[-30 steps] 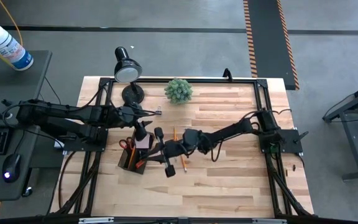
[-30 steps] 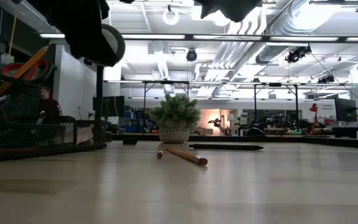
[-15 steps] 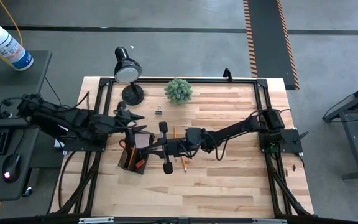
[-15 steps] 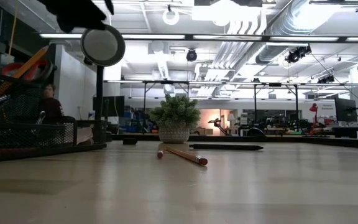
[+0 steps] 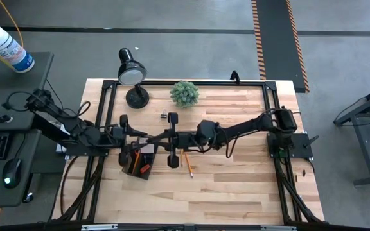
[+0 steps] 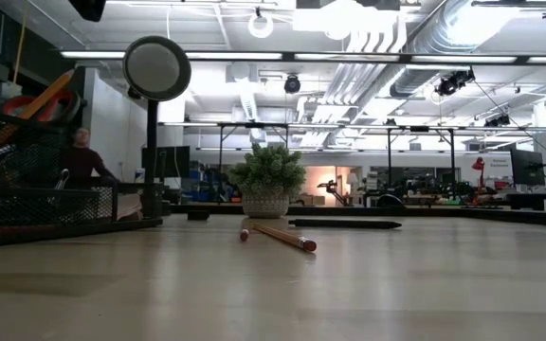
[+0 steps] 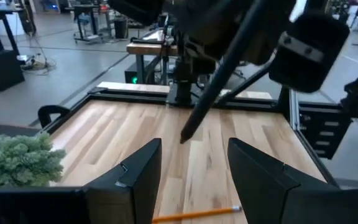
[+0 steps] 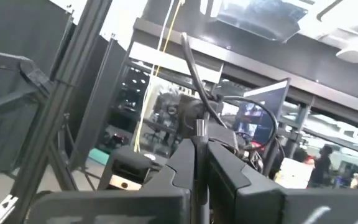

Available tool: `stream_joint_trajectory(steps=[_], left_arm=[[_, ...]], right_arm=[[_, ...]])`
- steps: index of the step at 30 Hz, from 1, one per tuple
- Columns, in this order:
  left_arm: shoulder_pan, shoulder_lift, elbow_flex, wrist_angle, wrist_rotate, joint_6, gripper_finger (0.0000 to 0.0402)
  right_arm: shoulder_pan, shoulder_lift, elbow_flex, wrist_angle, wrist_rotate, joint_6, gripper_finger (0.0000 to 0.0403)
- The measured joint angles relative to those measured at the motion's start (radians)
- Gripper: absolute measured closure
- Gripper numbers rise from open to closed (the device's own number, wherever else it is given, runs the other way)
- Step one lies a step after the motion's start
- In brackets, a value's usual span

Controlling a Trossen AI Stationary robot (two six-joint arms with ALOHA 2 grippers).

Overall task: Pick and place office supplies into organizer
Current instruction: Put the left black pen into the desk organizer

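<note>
Now the right gripper (image 5: pixel 154 136) is clamped on a dark pen (image 7: pixel 219 78), held in the air high above the organizer (image 5: pixel 139 159). The left gripper (image 5: pixel 135 134) waits with fingers apart near it. I think the pen must next pass to the left gripper. On the table (image 5: pixel 236 186) I count two pencils (image 5: pixel 188 165), one pen (image 6: pixel 344 224), one binder clip (image 5: pixel 163 115).

2 arms, matte black, slender jointed links with black cables looped alongside. Left gripper (image 7: pixel 191 171): 2 broad, flat, angular black fingers (image 7: pixel 135 171). Right gripper (image 8: pixel 199 168): 2 black fingers with blocky housings. Each wrist carries a black crossbar.
</note>
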Motion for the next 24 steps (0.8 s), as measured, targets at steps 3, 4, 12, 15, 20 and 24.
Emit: stream_joint_trajectory(steps=[3, 4, 12, 15, 20, 24], left_arm=[[-0.006, -0.001, -0.012, 0.061, 0.003, 0.007, 0.0229], [-0.004, 0.0, -0.018, 0.095, 0.01, 0.018, 0.0229], [-0.003, 0.052, -0.05, 0.333, 0.037, 0.165, 0.0229], [-0.003, 0.087, -0.05, 0.388, 0.037, 0.202, 0.0229], [-0.003, 0.137, -0.05, 0.442, 0.037, 0.227, 0.0229], [-0.002, 0.162, -0.05, 0.48, 0.036, 0.233, 0.0229]], right_arm=[[-0.008, 0.0, 0.0, 0.022, -0.034, 0.022, 0.0388], [-0.013, 0.0, 0.0, 0.032, -0.045, 0.031, 0.0388], [-0.032, 0.0, 0.0, 0.05, -0.069, 0.042, 0.0388], [-0.039, 0.0, 0.0, 0.049, -0.082, 0.054, 0.0388], [-0.04, 0.0, 0.0, 0.05, -0.085, 0.055, 0.0388], [-0.04, 0.0, 0.0, 0.05, -0.087, 0.053, 0.0388]])
